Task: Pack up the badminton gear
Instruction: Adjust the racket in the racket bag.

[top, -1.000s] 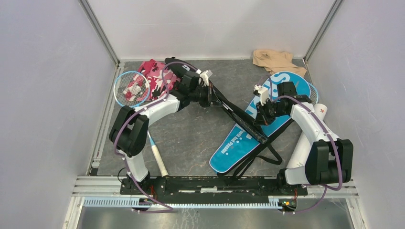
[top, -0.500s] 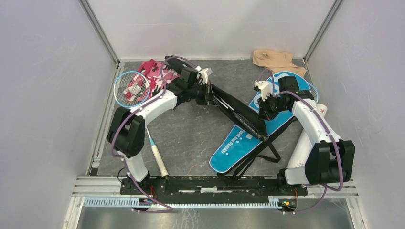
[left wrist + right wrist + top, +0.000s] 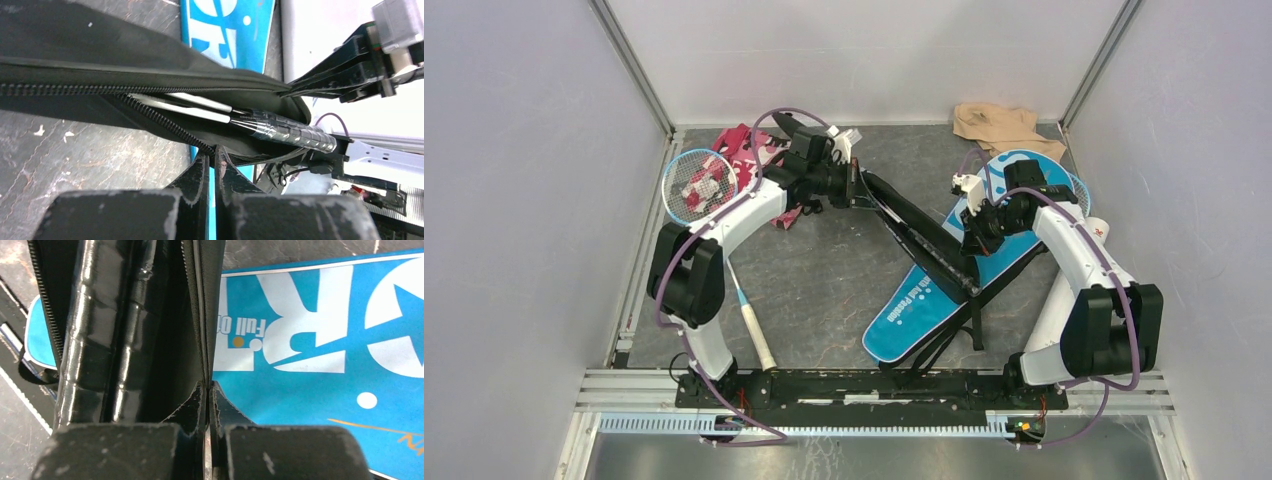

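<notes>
The black cover [image 3: 919, 235] hangs stretched between my two grippers above the blue "SPORT" cover [image 3: 921, 300]. My left gripper [image 3: 856, 188] is shut on its zipper edge [image 3: 165, 122] at the far end. My right gripper [image 3: 972, 243] is shut on the cover's edge [image 3: 202, 315] at the near end. The cover is unzipped, and a foil-wrapped racket handle [image 3: 282, 131] lies inside it; glossy black grips [image 3: 97, 340] show in the right wrist view. A blue-framed racket [image 3: 698, 186] lies at the left, its handle [image 3: 752, 335] pointing toward the bases. A white tube [image 3: 1096, 231] lies at the right.
The pink camouflage cloth [image 3: 742, 146] lies under my left arm at the back left. The beige cloth [image 3: 1002, 124] lies in the back right corner. Black straps [image 3: 969, 320] trail from the cover over the blue cover toward the front rail. Walls close in three sides.
My left gripper has pulled the black cover's end up and back toward the far wall. My right gripper has shifted slightly back with its end. The cover now hangs tauter.
</notes>
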